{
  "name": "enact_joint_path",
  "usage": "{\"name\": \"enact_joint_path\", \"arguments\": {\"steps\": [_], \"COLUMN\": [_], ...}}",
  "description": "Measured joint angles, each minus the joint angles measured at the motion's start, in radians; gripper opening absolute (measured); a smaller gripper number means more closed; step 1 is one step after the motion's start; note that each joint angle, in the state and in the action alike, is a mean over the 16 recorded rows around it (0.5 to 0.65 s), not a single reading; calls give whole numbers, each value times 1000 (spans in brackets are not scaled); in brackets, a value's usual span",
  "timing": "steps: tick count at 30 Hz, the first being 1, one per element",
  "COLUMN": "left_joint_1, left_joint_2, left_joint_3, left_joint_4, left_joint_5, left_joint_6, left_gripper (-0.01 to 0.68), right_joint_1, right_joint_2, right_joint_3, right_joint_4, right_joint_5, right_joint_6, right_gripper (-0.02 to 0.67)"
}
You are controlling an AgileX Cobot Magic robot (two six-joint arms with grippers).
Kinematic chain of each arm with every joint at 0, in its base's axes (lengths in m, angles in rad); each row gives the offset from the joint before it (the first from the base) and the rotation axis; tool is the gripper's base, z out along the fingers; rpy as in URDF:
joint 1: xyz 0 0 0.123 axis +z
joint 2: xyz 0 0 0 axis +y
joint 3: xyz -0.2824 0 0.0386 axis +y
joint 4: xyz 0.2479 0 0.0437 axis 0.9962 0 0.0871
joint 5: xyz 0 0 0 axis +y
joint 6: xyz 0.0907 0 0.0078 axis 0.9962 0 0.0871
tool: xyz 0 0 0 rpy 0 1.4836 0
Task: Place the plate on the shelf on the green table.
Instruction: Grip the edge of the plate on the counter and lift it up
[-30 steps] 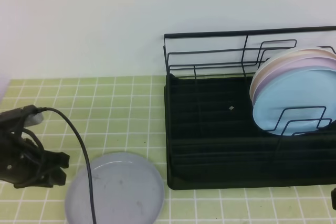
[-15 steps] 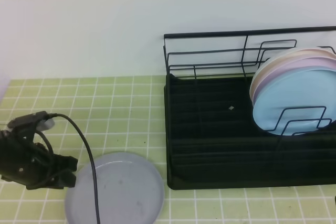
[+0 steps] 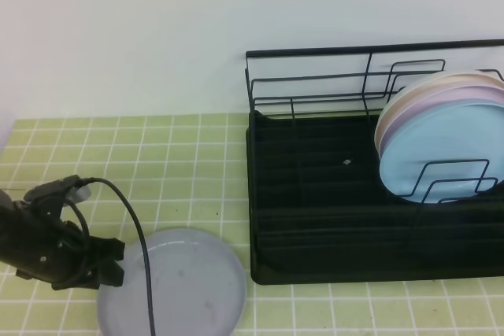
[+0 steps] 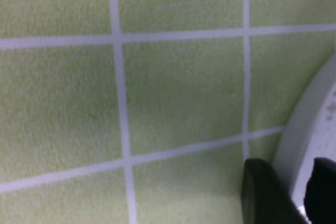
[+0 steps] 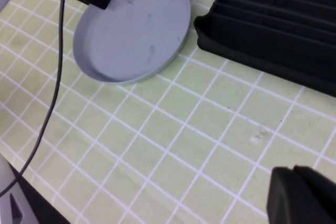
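The plate (image 3: 172, 282) lies on the green table (image 3: 173, 163) at lower left of the high view. The shelf (image 3: 370, 194) stands right of it, three plates (image 3: 437, 143) upright in its right end.

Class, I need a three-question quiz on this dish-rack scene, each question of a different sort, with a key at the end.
1. True or false: the grey plate already stands in the shelf.
2. Multiple choice: the left tool is (A) at the grey plate's left rim, (B) over the shelf, (C) touching the blue plate.
3. Fill in: the grey plate lies flat on the ____ table.

Key: 1 false; it lies on the tiles left of the shelf. 2 A; the left wrist view shows one finger on each side of the rim, not yet clearly closed. 3 green.
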Motion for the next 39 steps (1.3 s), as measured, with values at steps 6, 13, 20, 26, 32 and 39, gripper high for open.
{"name": "enact_joint_path", "arguments": {"steps": [6, 13, 20, 26, 32, 39], "left_joint_1": [0, 0, 0, 0, 0, -23], "left_joint_2": [21, 27, -16, -106, -240, -401], "left_joint_3": [-3, -20, -56, -103, -155, -196], "left_joint_4": [-10, -13, -9, 8, 31, 40], "left_joint_5": [-9, -3, 26, 65, 112, 180], "left_joint_6": [12, 15, 3, -26, -63, -93], "left_gripper": [95, 22, 3, 2, 2, 1], "right_joint_1": [0, 0, 0, 0, 0, 1], "right_joint_2": [0, 0, -1, 0, 0, 6], "right_joint_3": [0, 0, 0, 0, 0, 0], "right_joint_4": [-13, -25, -29, -27, 20, 153], "right_joint_5": [3, 6, 6, 7, 0, -39], "right_joint_6": [0, 0, 0, 1, 3, 6], "right_gripper": [-2, -2, -2, -2, -2, -2]}}
